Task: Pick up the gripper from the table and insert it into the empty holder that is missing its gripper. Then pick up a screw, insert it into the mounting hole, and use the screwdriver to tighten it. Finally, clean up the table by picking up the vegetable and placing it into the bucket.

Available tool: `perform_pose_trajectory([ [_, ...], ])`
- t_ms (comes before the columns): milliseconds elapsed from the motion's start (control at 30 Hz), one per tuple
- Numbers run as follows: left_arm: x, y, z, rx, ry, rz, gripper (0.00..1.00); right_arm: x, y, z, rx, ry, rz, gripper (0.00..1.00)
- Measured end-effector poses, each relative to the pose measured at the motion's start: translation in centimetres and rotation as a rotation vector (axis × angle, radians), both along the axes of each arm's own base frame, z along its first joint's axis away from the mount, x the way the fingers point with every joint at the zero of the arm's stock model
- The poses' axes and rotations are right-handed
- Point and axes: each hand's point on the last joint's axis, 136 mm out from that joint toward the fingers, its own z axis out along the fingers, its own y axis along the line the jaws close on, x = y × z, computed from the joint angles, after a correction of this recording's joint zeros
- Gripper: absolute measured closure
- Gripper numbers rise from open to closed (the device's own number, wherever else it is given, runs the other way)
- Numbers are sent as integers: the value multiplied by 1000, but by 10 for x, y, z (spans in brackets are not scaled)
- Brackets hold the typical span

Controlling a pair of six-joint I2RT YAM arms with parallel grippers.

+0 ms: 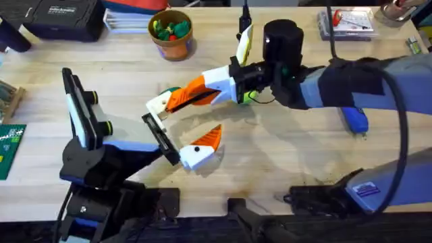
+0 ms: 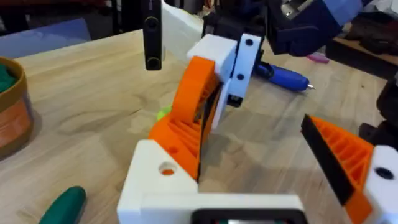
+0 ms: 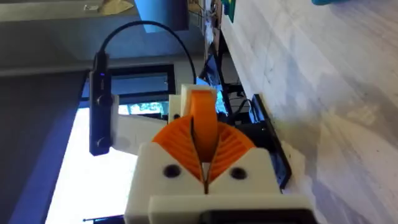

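- The bench [image 1: 297, 158] is light wood with pale lines in it. It has a few dark marks near the front edge.
- At the back of the bench there is a black case [image 1: 61, 17] with white writing, too small to read.
- Next to it lies a pile of flat books or papers [image 1: 128, 19].
- At the back right is a clear box [image 1: 351, 21] with a red and white label. I cannot read the words.
- A green board [image 1: 9, 147] with tiny white print pokes in at the left edge.
- The bucket [image 1: 172, 34] stands at the back, with green and red toy bits inside.
- The right hand [image 1: 185, 96] reaches across the middle. Its fingers are squeezed together on the orange gripper piece [image 2: 193, 115].
- The gripper piece is touching the white holder [image 2: 155, 180], which is one finger of the left hand [image 1: 185, 120].
- The left hand's fingers are wide apart. Its other finger carries an orange wedge [image 1: 210, 137].
- The dark green vegetable [image 2: 62, 205] lies on the bench just beside the holder.
- The blue screwdriver [image 1: 354, 120] lies on the bench at the right, near the right arm.
- A small bright lime-green thing [image 1: 251, 96] peeks out under the right arm.
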Motion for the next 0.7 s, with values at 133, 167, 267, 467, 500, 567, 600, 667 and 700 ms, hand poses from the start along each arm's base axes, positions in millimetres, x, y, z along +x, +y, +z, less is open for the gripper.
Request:
perform_pose_trajectory([
  [133,3,2,-1,-7,16,22,15,2,4,-5,-4,19,6,994],
  [167,4,3,-1,-9,21,24,15,2,4,-6,-4,21,7,994],
  [267,4,3,-2,-9,26,26,14,2,4,-6,3,20,15,994],
  [467,5,3,-1,-8,23,30,14,0,5,-3,15,14,34,994],
  [500,5,3,-1,-7,23,31,14,0,5,-3,17,13,37,994],
  [567,5,3,-1,-7,22,31,14,-1,4,-3,19,14,45,994],
  [600,5,3,-1,-7,22,32,14,-2,4,-2,20,12,48,994],
  [667,5,3,-1,-7,22,33,14,-3,4,-3,22,10,54,994],
  [700,5,4,-1,-7,23,34,14,-3,4,-4,22,12,57,994],
])
